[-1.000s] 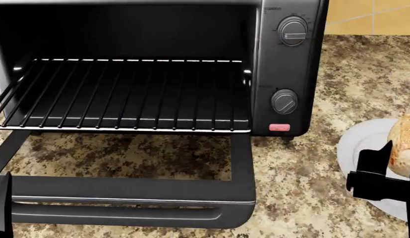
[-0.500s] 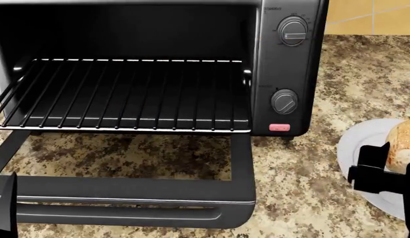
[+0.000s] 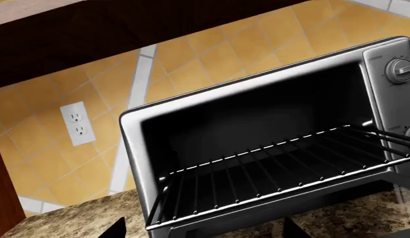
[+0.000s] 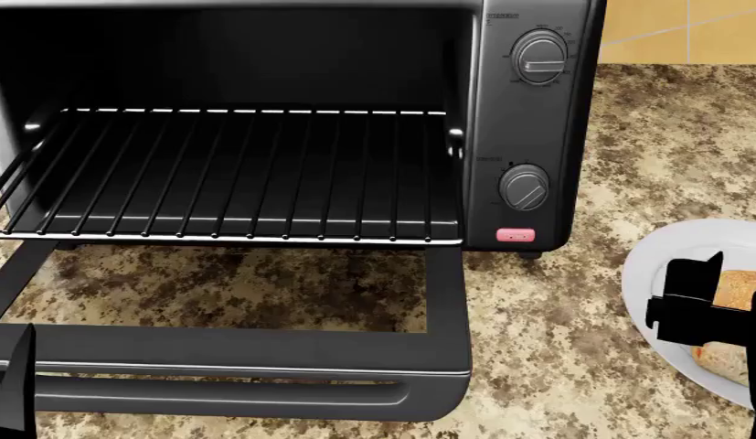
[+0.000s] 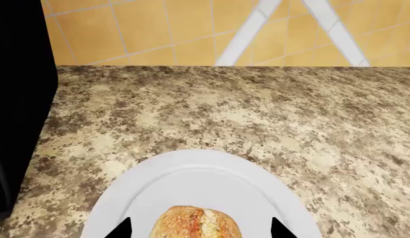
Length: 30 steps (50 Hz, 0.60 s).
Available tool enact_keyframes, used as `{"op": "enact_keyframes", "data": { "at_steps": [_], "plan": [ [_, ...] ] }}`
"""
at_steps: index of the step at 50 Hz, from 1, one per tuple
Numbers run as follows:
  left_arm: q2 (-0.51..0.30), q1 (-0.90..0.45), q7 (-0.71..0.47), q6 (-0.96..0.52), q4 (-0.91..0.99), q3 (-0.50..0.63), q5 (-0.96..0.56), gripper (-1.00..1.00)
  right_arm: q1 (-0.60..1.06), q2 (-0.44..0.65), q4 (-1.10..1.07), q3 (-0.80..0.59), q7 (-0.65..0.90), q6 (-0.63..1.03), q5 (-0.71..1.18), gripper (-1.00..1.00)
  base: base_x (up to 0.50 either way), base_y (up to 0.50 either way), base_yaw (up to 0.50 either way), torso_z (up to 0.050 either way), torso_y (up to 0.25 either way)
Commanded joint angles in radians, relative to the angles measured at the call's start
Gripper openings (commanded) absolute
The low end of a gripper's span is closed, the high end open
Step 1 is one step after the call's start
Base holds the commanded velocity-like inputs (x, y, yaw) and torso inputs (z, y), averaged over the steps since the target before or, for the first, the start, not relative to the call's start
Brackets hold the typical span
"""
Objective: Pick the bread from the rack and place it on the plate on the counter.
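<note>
The bread [image 5: 195, 224], a golden-brown loaf, lies on the white plate [image 5: 191, 178] on the counter [image 5: 224, 109]. My right gripper [image 5: 199, 230] is open, with a fingertip on each side of the loaf and a gap showing at both. In the head view the bread [image 4: 741, 285] and plate [image 4: 670, 256] sit at the far right, partly hidden by the right gripper [image 4: 707, 311]. The black wire rack [image 4: 231, 174] in the oven holds nothing. My left gripper [image 3: 205, 230] is open and empty in front of the rack [image 3: 271, 173].
The black toaster oven [image 4: 537, 119] stands at the back, its glass door [image 4: 231, 347] folded down flat over the counter [image 4: 560, 329]. A tiled wall with a socket [image 3: 77, 124] is behind. One left finger [image 4: 12, 384] shows at the lower left.
The bread has gone down from a raised position onto the plate. The right gripper has not sunk with it. The left arm has barely moved.
</note>
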Motion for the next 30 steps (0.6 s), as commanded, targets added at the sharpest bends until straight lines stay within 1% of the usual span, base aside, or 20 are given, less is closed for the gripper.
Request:
{"op": "enact_keyframes", "data": {
  "at_steps": [1, 7, 13, 21, 30],
  "plan": [
    [0.004, 0.013, 0.003, 0.014, -0.012, 0.008, 0.010, 1.00, 0.027, 0.075, -0.152, 0.014, 0.069, -0.009, -0.070, 1.00, 0.00, 0.00, 0.00, 0.000, 0.000],
    [0.010, 0.021, 0.008, 0.024, -0.023, 0.011, 0.015, 1.00, 0.099, 0.170, -0.366, 0.043, 0.157, 0.034, -0.130, 1.00, 0.00, 0.00, 0.00, 0.000, 0.000],
    [0.005, 0.024, 0.005, 0.027, -0.019, 0.012, 0.021, 1.00, 0.161, 0.224, -0.524, 0.070, 0.218, 0.096, -0.170, 1.00, 0.00, 0.00, 0.00, 0.000, 0.000],
    [0.003, 0.031, -0.001, 0.027, -0.014, 0.016, 0.030, 1.00, 0.182, 0.299, -0.725, 0.084, 0.295, 0.120, -0.235, 1.00, 0.00, 0.00, 0.00, 0.000, 0.000],
    [-0.001, 0.035, -0.003, 0.029, -0.012, 0.018, 0.036, 1.00, 0.207, 0.415, -0.957, 0.109, 0.370, 0.133, -0.286, 1.00, 0.00, 0.00, 0.00, 0.000, 0.000]
  ]
}}
